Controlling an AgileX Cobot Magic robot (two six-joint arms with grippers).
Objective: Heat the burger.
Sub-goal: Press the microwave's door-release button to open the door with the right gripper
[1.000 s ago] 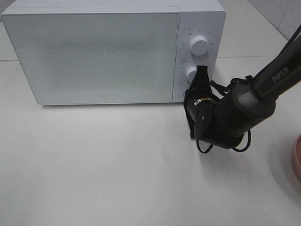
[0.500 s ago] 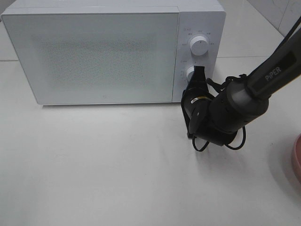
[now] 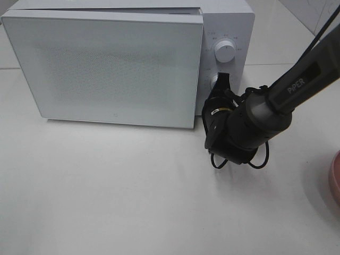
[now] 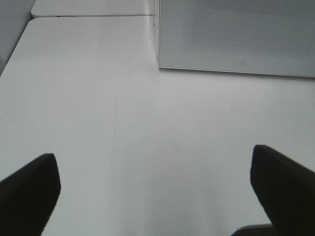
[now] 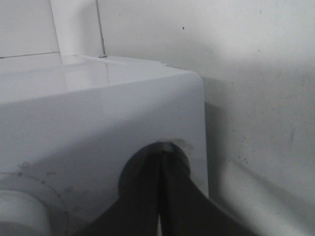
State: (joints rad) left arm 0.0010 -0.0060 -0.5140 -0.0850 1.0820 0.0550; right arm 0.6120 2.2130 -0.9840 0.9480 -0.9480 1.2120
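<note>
The burger is not in view. The white microwave [image 3: 228, 21] stands at the back of the table. Its door [image 3: 106, 64] stands slightly ajar, with its right edge out from the control panel. My right gripper [image 3: 223, 79] is shut and empty, with its tip against the panel at the lower knob [image 3: 214, 82]. In the right wrist view the shut gripper [image 5: 160, 196] points into a round recess in the microwave [image 5: 98, 113]. My left gripper [image 4: 157, 191] is open and empty above bare table, in front of the microwave's left corner [image 4: 236, 34].
The upper knob [image 3: 225, 51] sits above my right gripper. The rim of a pink plate [image 3: 336, 178] shows at the right edge of the table. The white tabletop [image 3: 106, 191] runs in front of the microwave.
The microwave door was flush and has now popped out a little at its right edge. My right arm has shifted slightly left, with its gripper still at the lower knob.
</note>
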